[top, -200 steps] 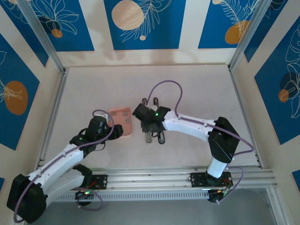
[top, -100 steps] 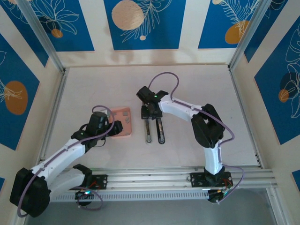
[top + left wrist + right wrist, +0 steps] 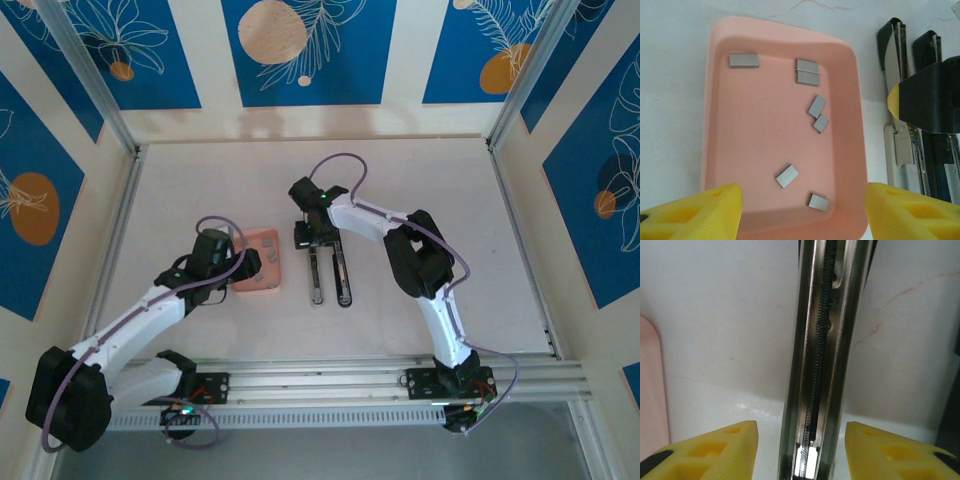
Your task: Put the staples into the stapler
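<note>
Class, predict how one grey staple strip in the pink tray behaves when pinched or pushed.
The staples lie flat on the tray floor, so likely hard to get under. Tiny metal: probably light and apt to slide. Flat-sided, so unlikely to roll.

Table (image 3: 450,220): pale top, faintly veined. Pink tray (image 3: 268,288) lies flat, left of centre. Two staplers just right of it, not touching, side by side.
</note>
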